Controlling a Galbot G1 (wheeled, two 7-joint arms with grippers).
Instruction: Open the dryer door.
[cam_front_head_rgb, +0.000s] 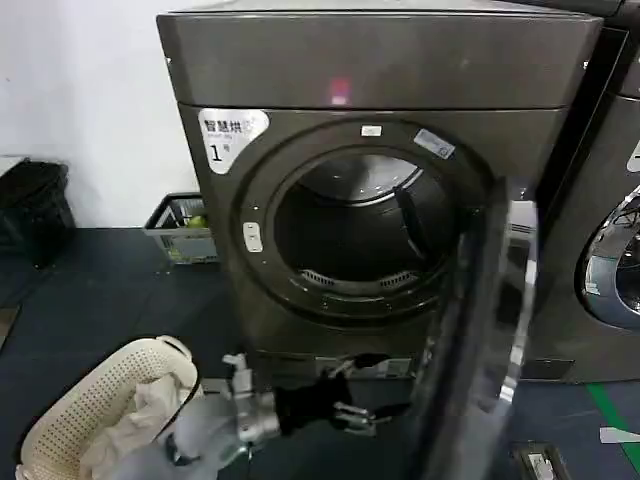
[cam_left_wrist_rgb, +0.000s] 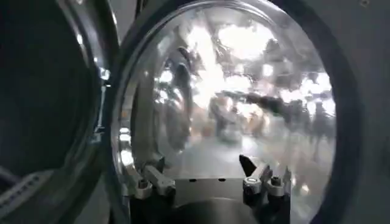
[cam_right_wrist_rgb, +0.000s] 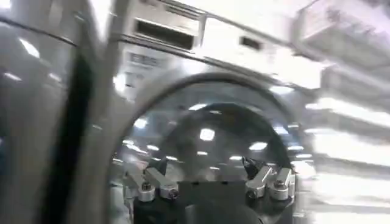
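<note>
With the dryer door (cam_front_head_rgb: 500, 300) swung wide, my left gripper (cam_front_head_rgb: 375, 405) sat at its lower edge, jaws released; right gripper (cam_right_wrist_rgb: 207, 185) jaws released too.

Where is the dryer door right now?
In the head view the dryer door stands swung open, edge-on, right of the drum opening, with the left gripper beside its lower edge.

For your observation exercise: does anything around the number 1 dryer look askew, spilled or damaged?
Nothing stands out. The dryer door hangs wide open, edge-on, with the left claw open beside its lower edge. A laundry basket sits upright, cloth inside.
</note>
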